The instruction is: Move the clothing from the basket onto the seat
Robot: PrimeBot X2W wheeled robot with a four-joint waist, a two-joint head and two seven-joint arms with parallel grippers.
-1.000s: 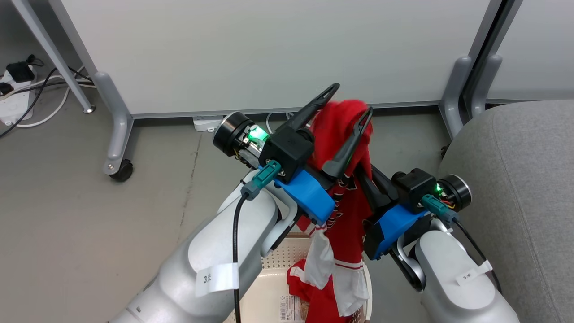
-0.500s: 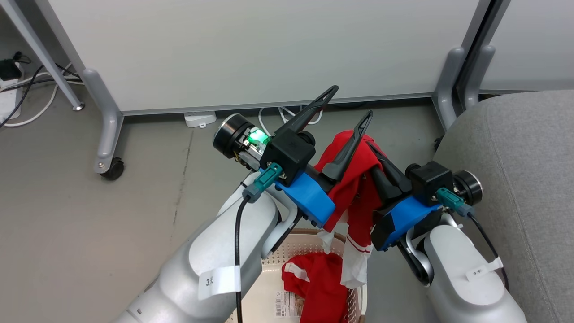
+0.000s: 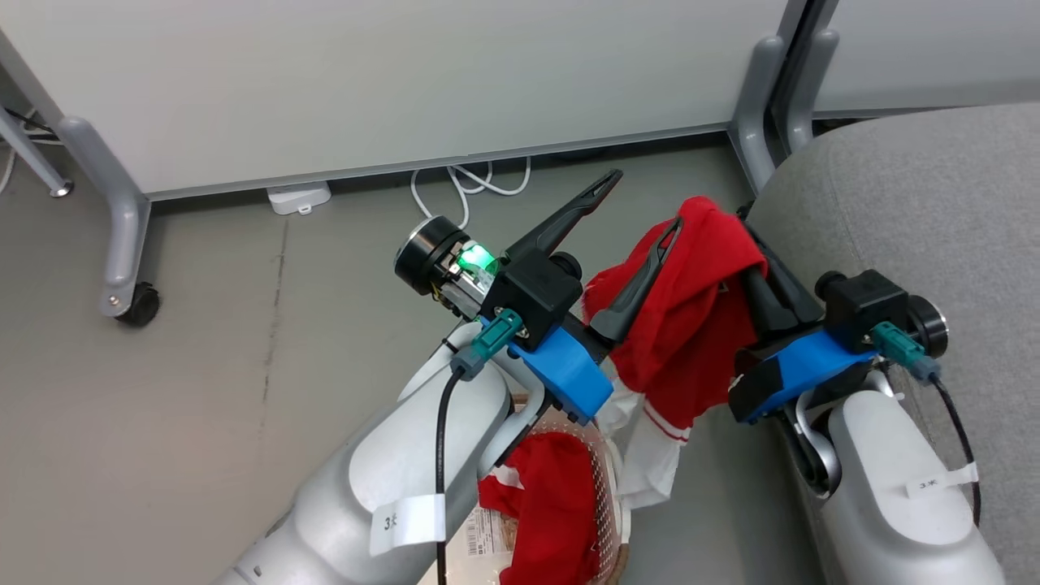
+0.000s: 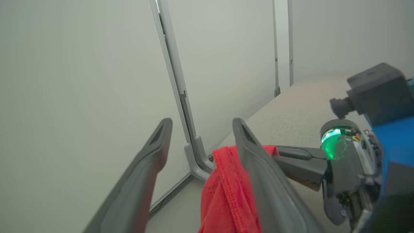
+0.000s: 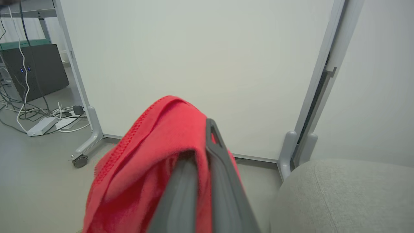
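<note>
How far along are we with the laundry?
Done: nothing on the visible seat. In hand: the right gripper is shut on one red garment, raised beside the seat; the left gripper is open next to it. Left: lay it on the seat, then fetch the second garment from the basket.

floor: smooth grey floor (image 3: 203, 341)
centre, low: cream perforated plastic basket (image 3: 609, 520)
right: light grey upholstered seat (image 3: 918, 203)
far edge: grey castor-footed partition legs (image 3: 122, 236), white power strip (image 3: 298, 197), looped white cable (image 3: 471, 180)
</note>
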